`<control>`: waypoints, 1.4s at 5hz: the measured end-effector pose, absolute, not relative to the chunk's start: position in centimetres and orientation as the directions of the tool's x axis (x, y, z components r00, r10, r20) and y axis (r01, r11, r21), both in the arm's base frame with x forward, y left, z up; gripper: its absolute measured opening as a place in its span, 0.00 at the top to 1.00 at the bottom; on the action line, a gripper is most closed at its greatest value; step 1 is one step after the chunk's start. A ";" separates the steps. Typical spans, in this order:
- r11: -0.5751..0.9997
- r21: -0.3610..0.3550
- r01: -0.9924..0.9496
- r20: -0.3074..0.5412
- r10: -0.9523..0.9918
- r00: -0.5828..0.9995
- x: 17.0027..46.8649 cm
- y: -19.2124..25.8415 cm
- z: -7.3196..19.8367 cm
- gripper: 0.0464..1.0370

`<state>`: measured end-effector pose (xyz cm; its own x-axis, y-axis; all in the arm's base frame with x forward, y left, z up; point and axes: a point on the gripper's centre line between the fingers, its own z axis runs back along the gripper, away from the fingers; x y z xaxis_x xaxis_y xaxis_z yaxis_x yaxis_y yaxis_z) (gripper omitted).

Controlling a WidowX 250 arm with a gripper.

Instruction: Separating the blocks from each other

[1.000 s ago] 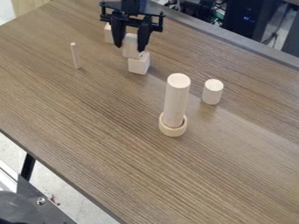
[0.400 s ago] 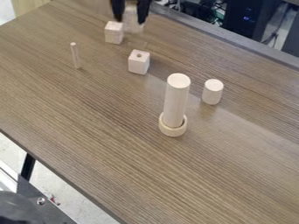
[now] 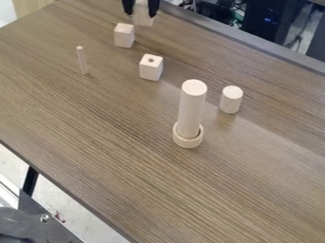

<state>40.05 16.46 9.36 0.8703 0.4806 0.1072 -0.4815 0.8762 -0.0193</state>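
Block [image 3: 143, 20] pinched in the gripper [image 3: 141, 9] — its lower part below the fingertips — apart from the holed block [image 3: 150, 70].

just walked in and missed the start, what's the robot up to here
The robot's gripper has a pale block between its fingers near the far edge of the table; whether that block touches the surface is hard to tell. A plain block and a block with a hole in its top stand apart from it and from each other. A thin peg, a short cylinder and a tall cylinder standing in a ring are there too.
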 end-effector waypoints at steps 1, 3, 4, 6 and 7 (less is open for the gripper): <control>0.872 -0.008 -0.489 0.112 0.487 0.866 40.5 17.3 9.3 0.49; 0.861 0.014 -0.508 0.123 0.503 0.856 40.3 18.9 9.3 0.49; 0.854 0.026 -0.519 0.095 0.515 0.852 39.9 19.6 8.2 0.49; 0.848 0.038 -0.528 0.093 0.523 0.847 39.5 20.3 8.2 0.49; 0.850 0.041 -0.526 0.099 0.520 0.848 39.5 20.4 8.2 0.49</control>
